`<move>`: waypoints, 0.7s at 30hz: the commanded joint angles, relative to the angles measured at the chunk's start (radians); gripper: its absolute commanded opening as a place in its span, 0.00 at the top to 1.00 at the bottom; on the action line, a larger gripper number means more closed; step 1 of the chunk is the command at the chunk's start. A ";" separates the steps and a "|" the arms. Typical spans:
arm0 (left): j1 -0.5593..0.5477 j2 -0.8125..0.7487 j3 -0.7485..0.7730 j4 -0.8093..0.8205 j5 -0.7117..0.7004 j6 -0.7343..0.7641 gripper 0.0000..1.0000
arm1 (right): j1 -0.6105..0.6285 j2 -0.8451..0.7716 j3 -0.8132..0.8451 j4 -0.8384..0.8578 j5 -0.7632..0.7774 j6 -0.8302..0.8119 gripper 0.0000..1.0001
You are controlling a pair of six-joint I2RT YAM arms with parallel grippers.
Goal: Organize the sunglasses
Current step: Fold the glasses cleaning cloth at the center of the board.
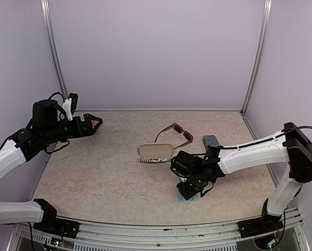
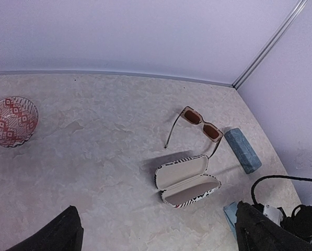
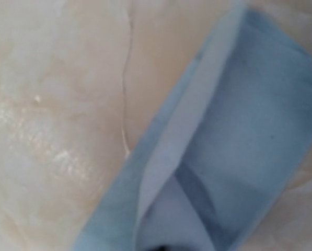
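The reddish-brown sunglasses (image 1: pixel 174 134) lie open on the table behind an open striped case (image 1: pixel 156 152); both show in the left wrist view, the sunglasses (image 2: pixel 200 124) and the case (image 2: pixel 187 181). My left gripper (image 1: pixel 93 124) hangs raised at the far left, open and empty, its dark fingers (image 2: pixel 64 234) at the bottom of its view. My right gripper (image 1: pixel 191 188) is down on a light-blue cloth (image 1: pixel 183 197). The right wrist view shows only that folded cloth (image 3: pixel 260 120) and the table top, very close and blurred; the fingers are hidden.
A blue-grey oblong case (image 1: pixel 210 141) lies right of the sunglasses, also in the left wrist view (image 2: pixel 243 150). A white bowl with a red pattern (image 2: pixel 12 121) stands at the far left. Purple walls close the table's back and sides.
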 commanded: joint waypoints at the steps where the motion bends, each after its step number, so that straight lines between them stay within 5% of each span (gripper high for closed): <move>1: 0.010 -0.010 -0.009 -0.002 0.002 -0.001 0.01 | 0.010 0.000 0.021 -0.016 0.019 0.008 1.00; 8: 0.009 -0.013 -0.010 -0.002 0.003 -0.002 0.01 | 0.010 -0.016 0.024 -0.013 0.007 0.015 1.00; 12: 0.010 -0.013 -0.010 -0.001 0.004 -0.003 0.01 | 0.010 -0.027 0.022 -0.016 0.007 0.020 0.82; 21: 0.009 -0.013 -0.010 -0.003 0.005 -0.002 0.01 | 0.013 0.007 0.024 -0.021 0.011 0.017 0.76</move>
